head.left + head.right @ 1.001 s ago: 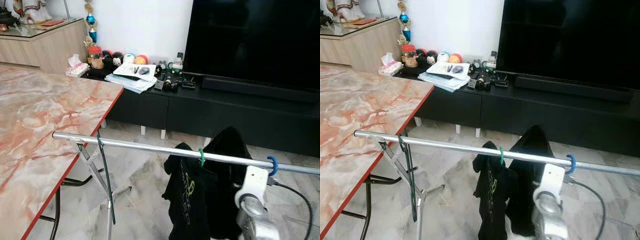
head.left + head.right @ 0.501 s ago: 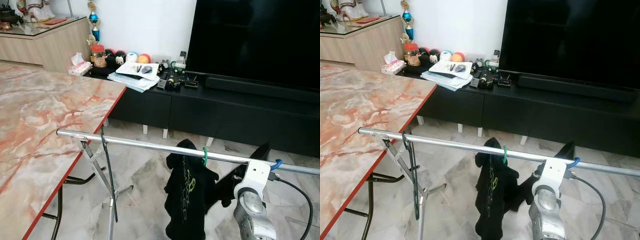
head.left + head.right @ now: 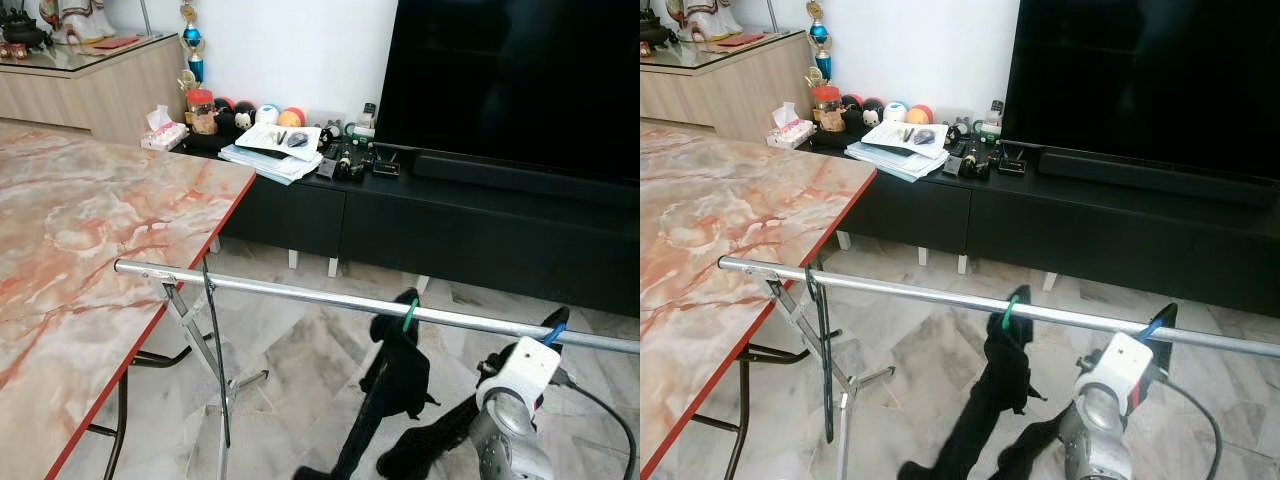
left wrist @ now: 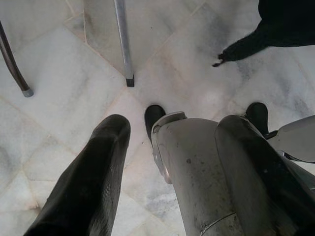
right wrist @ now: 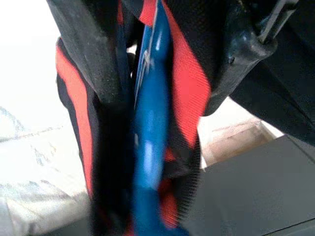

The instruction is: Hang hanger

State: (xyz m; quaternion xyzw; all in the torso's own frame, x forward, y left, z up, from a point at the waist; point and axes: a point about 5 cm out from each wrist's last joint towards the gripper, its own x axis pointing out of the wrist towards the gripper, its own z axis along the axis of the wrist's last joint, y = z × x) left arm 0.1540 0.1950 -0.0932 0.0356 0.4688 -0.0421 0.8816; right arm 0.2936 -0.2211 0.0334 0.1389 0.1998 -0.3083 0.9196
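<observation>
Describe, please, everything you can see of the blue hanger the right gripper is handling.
The blue hanger looks like glossy plastic. In the right wrist view its neck runs between the right gripper's black fingers, which are shut on it. From the head views its hook sits tilted at the silver rail, right of the green hanger. A black garment trails below it.

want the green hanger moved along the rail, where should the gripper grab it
Grip the green hanger at its neck just under the hook, coming from the robot's side of the rail. The hook curls over the rail, and the black garment drapes everything lower.
</observation>
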